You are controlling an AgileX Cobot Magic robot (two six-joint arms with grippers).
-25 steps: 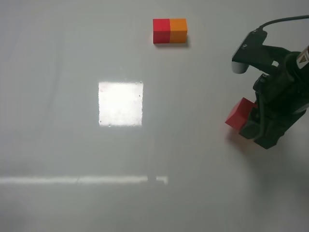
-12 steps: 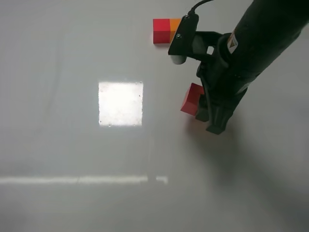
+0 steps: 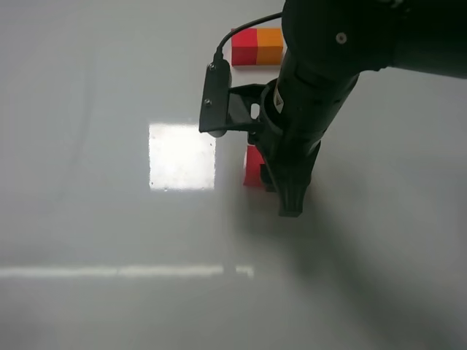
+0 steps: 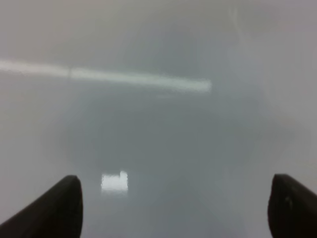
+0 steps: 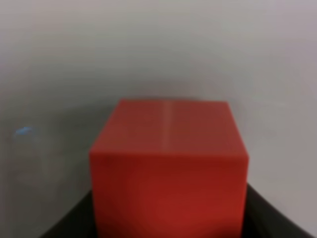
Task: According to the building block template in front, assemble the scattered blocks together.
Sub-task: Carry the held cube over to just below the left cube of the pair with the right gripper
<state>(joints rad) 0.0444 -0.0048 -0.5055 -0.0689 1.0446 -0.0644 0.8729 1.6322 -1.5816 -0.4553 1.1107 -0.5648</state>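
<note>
Block check: red cube [image 3: 252,166] is clamped in the right gripper [image 3: 273,175], with dark fingers [image 5: 270,215] flanking both of its side faces. Cube is mid-table, just right of the bright glare patch [image 3: 182,157]. It is well apart from the building block template [image 3: 257,46], a joined red-orange bar near the far edge. The cube doesn't touch the white table [image 3: 87,306]. Left gripper [image 4: 173,210] is spread wide, low over the tabletop.
</note>
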